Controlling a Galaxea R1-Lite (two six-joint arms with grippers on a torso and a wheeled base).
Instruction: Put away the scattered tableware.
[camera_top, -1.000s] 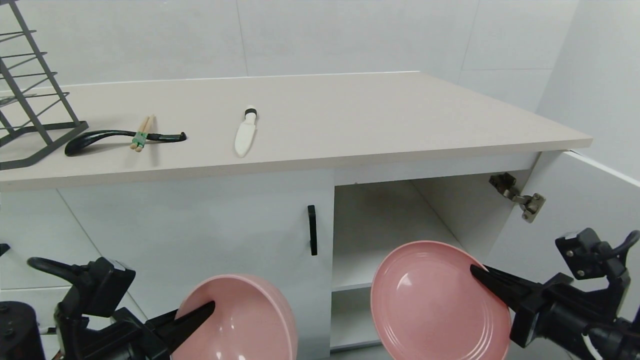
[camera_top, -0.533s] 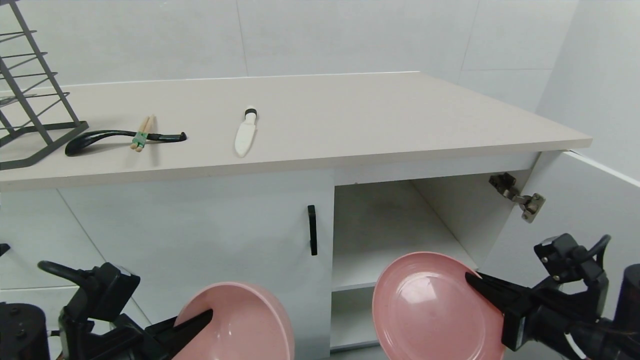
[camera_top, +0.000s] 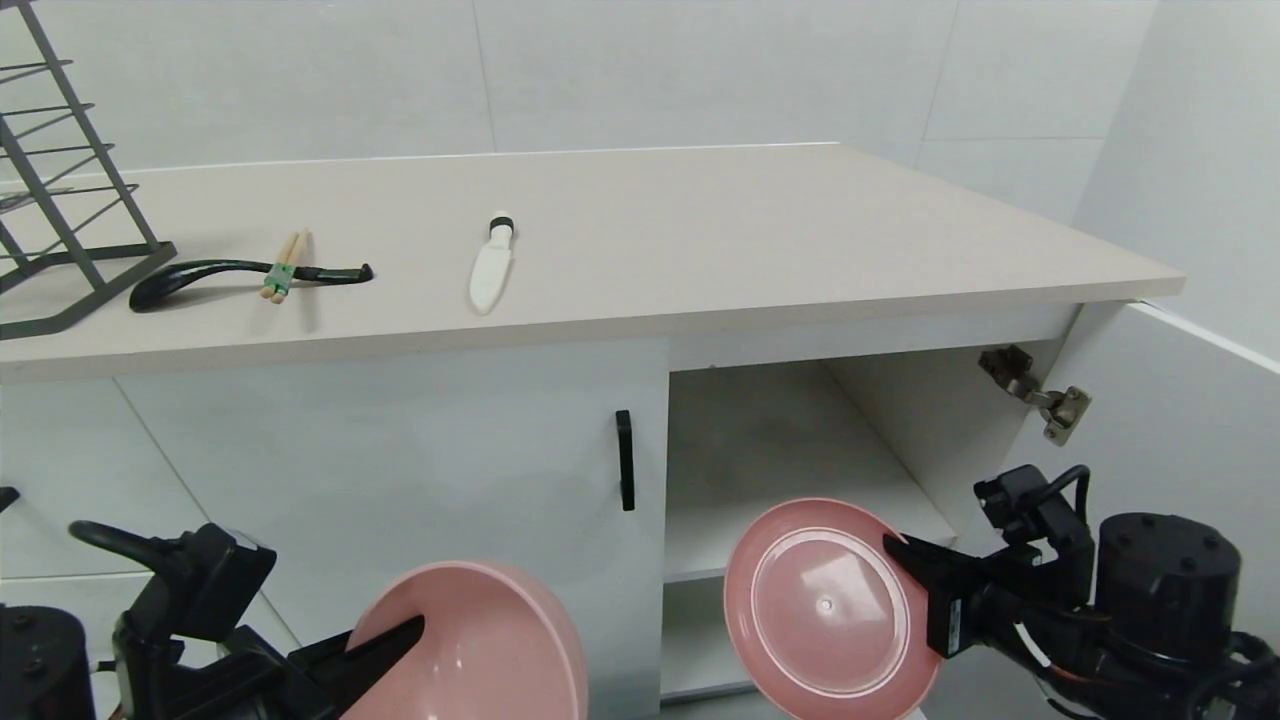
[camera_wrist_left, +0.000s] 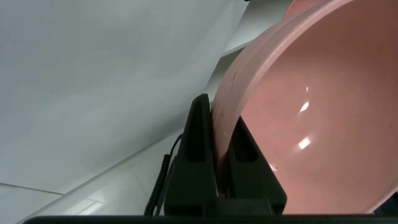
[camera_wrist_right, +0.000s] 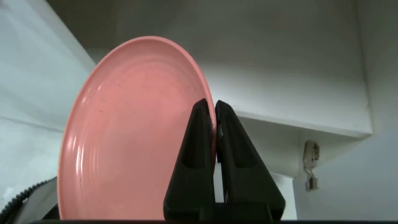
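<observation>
Round pink plastic plate (camera_top: 825, 610): on edge, rim clamped in my right hand (camera_top: 897, 550), just before the upper shelf (camera_top: 800, 490) of the open white cabinet, not yet set down. Deep pink plastic bowl (camera_top: 490, 640): rim clamped in my left hand (camera_top: 418, 630), low before the closed door. Neither is stowed.

Left on the tabletop (camera_top: 750, 230), near its front edge toward the left: long black ladle (camera_top: 200, 272), wooden chopsticks (camera_top: 283, 265) across its handle, white sheathed knife (camera_top: 492, 265). Judged roughly mid-task.
</observation>
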